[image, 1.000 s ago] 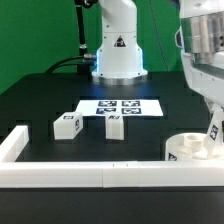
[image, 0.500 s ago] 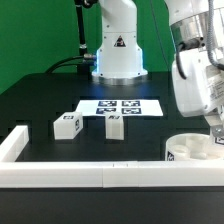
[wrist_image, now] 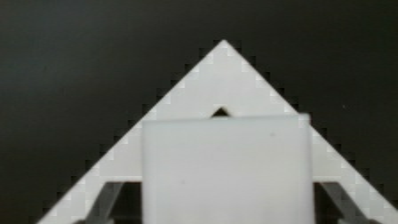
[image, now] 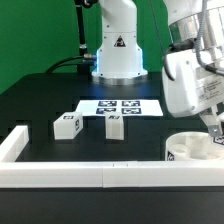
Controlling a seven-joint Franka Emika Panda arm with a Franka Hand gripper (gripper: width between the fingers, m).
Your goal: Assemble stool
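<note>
**Tool loaded, target straight below**

Tool jaws stand narrow, closed on a short blocky white plastic leg whose long axis seems to run along the tool's own reach. Directly under the tool sits the thick round white plastic disc seat, so the coming move is probably a further turn of the leg in the seat. Well apart on the black surface lie a loose white blocky leg and, beyond it, a second loose leg, leaving room.

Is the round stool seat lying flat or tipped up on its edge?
Flat: the seat lies on the table, round face up, beside the rail.
</note>
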